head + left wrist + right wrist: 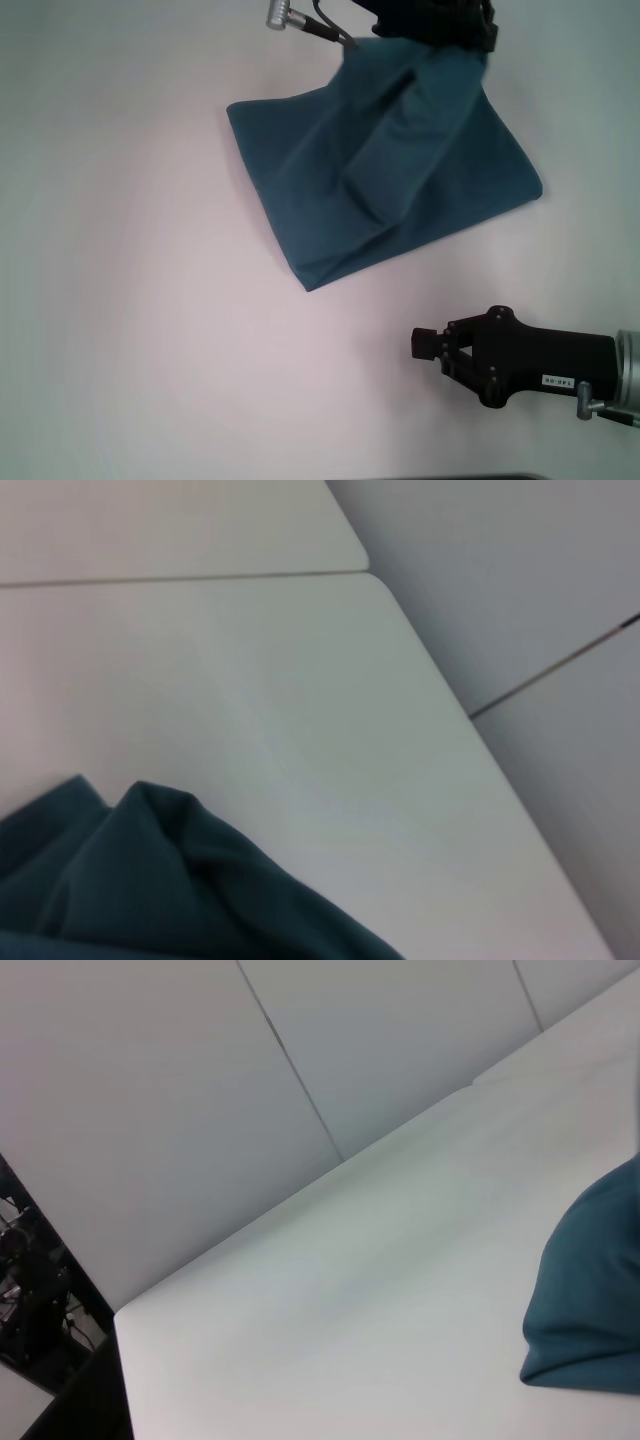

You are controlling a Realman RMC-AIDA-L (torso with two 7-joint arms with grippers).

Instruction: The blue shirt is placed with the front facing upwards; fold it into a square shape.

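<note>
The blue shirt [400, 190] lies folded into a rough four-sided bundle on the white table [130, 300], right of centre toward the far side, plain cloth up. Its far edge is drawn up in a tent to my left gripper [435, 30] at the top edge of the head view, which is shut on the cloth. The left wrist view shows bunched folds of the shirt [150, 880] close by. My right gripper [420, 343] rests low at the near right, shut and holding nothing, apart from the shirt's near corner. A rounded shirt edge [590, 1300] shows in the right wrist view.
A silver connector and cable [285, 16] stick out from the left arm above the shirt's far left corner. The table's edge and a grey panelled wall [200, 1080] show in the wrist views. Bare tabletop spreads to the left and front.
</note>
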